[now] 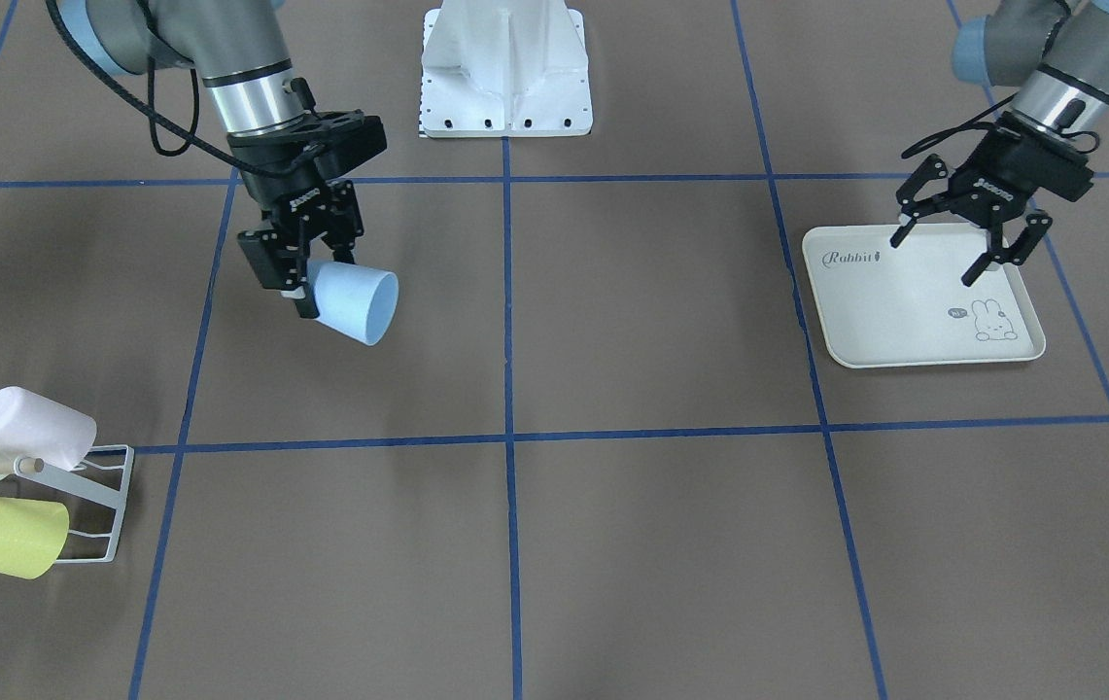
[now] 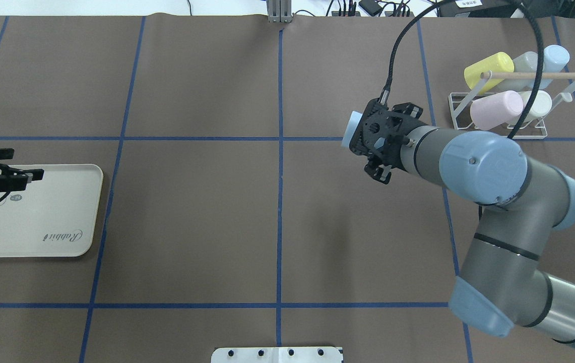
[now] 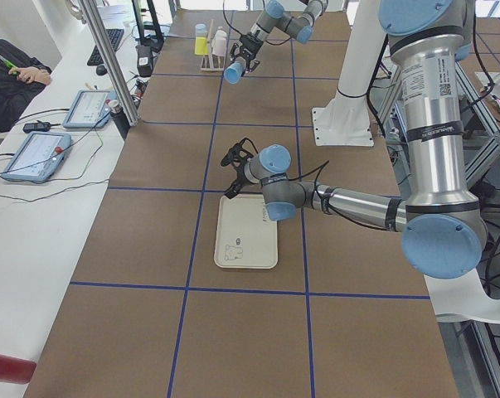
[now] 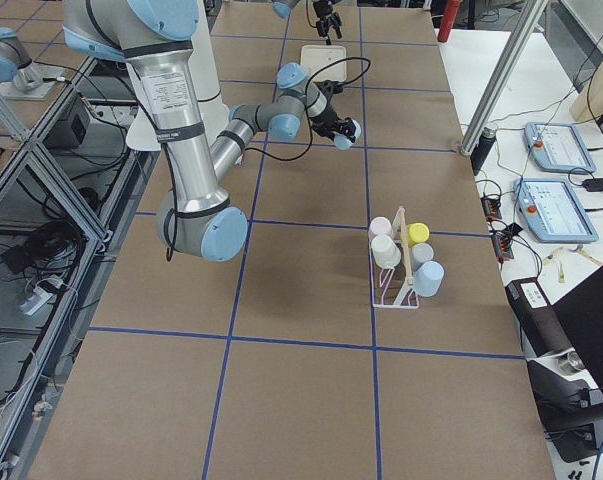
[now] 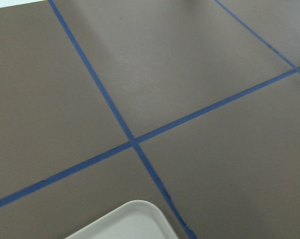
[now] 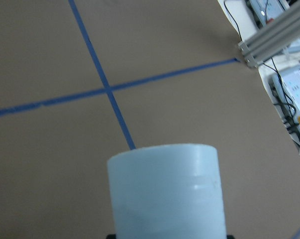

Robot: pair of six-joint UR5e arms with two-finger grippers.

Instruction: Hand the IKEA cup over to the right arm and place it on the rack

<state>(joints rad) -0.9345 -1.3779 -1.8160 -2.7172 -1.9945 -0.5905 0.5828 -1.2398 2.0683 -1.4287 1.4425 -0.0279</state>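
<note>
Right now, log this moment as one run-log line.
handover: not done | right gripper: shut on light-blue cup, aloft | left gripper: open over tray | rack: cup not yet placed

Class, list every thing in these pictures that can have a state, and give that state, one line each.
right gripper: shut on the blue cup, raised off the table
blue cup: held sideways, in the air
left gripper: open, empty, above the tray
tray: empty, flat on the table
rack: loaded with five cups

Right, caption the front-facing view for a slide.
Right tool grips a pale-blue cup; left tool hangs open over the rabbit tray.
</note>
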